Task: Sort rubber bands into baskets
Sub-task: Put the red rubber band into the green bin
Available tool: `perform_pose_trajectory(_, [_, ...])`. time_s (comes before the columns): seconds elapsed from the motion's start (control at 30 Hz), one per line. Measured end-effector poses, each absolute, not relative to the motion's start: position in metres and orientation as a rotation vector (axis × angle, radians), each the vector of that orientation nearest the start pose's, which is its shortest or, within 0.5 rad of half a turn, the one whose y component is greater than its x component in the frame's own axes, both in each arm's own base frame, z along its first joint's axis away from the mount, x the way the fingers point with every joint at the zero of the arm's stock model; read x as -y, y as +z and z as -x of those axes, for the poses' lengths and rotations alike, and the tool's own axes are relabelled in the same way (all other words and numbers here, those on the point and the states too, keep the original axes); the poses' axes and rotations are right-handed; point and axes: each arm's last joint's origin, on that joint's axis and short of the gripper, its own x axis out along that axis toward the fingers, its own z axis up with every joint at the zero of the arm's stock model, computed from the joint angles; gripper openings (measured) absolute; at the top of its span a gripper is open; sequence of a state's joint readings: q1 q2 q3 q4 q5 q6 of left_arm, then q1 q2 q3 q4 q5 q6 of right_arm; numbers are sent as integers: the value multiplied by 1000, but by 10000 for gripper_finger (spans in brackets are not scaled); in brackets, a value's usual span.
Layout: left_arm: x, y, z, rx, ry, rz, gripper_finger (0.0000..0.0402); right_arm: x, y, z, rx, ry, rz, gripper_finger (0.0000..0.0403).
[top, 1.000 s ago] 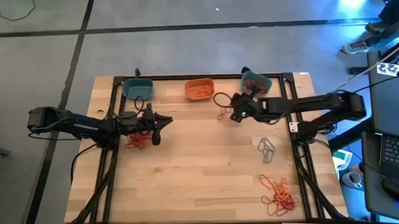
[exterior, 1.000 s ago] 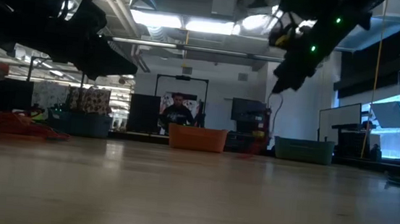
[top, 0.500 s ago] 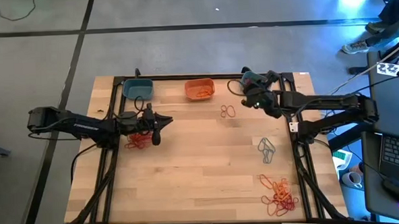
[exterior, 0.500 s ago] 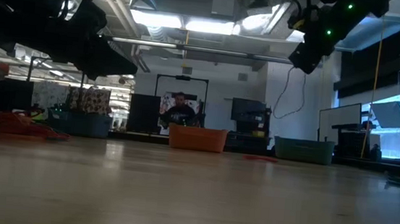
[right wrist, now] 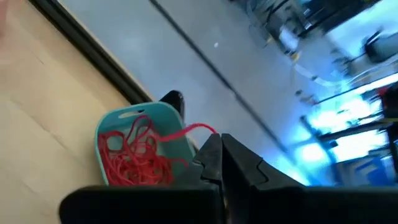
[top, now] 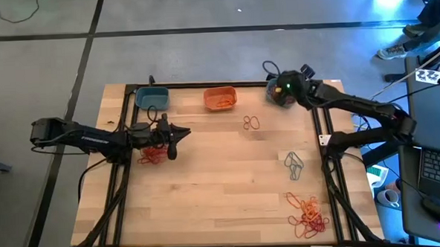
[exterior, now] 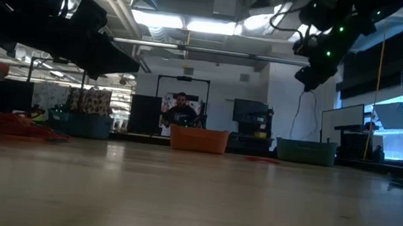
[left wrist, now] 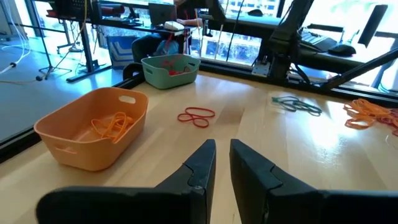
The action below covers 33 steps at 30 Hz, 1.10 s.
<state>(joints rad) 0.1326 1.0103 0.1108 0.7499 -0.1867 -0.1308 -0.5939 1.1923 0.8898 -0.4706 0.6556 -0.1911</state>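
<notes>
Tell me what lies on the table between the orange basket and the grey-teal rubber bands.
In the high view, a pair of red rubber bands lies between the orange basket and the grey-teal rubber bands; otherwise bare wood.

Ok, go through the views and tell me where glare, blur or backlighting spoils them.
Low view: ceiling lights glare and leave both arms as silhouettes. Right wrist view: motion-blurred, blue glare at one side; the teal basket of red bands is still readable. Left wrist view: bright windows wash out the far edge. High view: blue light on the floor at right.
</notes>
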Motion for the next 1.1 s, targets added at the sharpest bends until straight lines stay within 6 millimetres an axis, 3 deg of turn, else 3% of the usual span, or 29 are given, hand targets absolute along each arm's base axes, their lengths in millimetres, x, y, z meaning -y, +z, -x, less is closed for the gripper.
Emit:
perform_pose_trajectory(0.23, [-28, 158, -172, -129, 327, 129, 45, 181, 246, -181, -993, -1117, 1, 7])
perform_pose_trajectory(0.4, [-28, 158, -172, -130, 327, 127, 45, 193, 225, -183, -1034, -1046, -129, 13])
perform_pose_trajectory(0.5, [-28, 158, -172, -131, 327, 127, 45, 197, 212, -187, -1083, -1024, -157, 41])
perform_pose_trajectory(0.67, [-28, 158, -172, -132, 327, 124, 45, 199, 196, -187, -1177, -1014, -185, 121])
perform_pose_trajectory(0.87, [-28, 158, -172, -135, 327, 124, 45, 195, 205, -188, -1131, -959, -267, 191])
perform_pose_trajectory(1.1, [-28, 158, -172, -135, 327, 123, 45, 179, 213, -213, -945, -642, -350, 206])
